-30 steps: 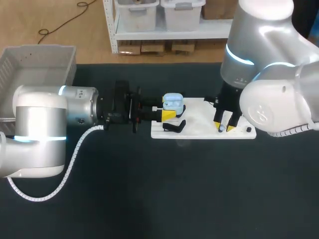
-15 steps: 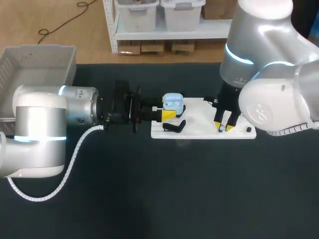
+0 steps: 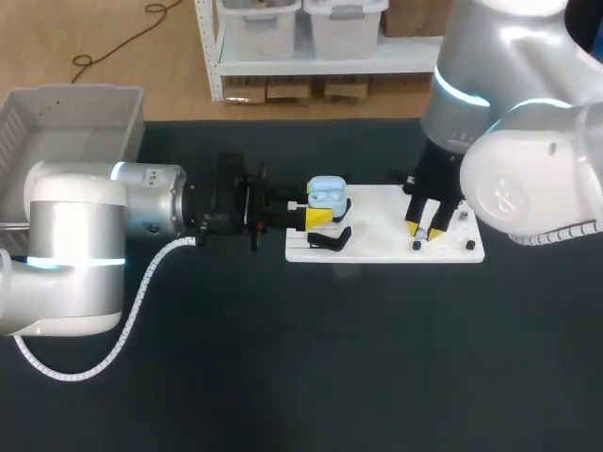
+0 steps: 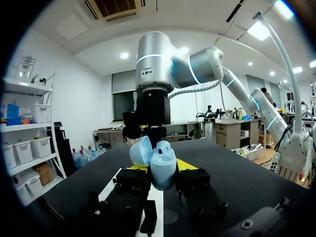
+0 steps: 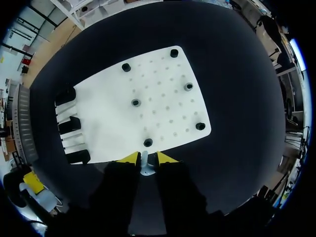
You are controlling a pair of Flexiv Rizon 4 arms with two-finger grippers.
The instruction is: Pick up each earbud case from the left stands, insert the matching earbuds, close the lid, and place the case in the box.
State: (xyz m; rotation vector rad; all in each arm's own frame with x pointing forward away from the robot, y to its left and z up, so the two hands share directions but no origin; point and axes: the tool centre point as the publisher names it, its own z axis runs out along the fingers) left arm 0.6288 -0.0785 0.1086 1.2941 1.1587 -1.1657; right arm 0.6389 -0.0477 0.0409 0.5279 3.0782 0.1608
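It was a robotics lab, shown by the silver left arm (image 3: 75, 235) and right arm (image 3: 528, 179) reaching over a black table (image 3: 330, 358) that bore a white pegged fixture plate (image 3: 377, 235), with a grey box (image 3: 66, 132) at one corner.

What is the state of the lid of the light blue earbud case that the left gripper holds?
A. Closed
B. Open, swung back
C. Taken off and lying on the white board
B: in the left wrist view the earbud case, held between the fingers of the left gripper, has its lid swung open beside the body.
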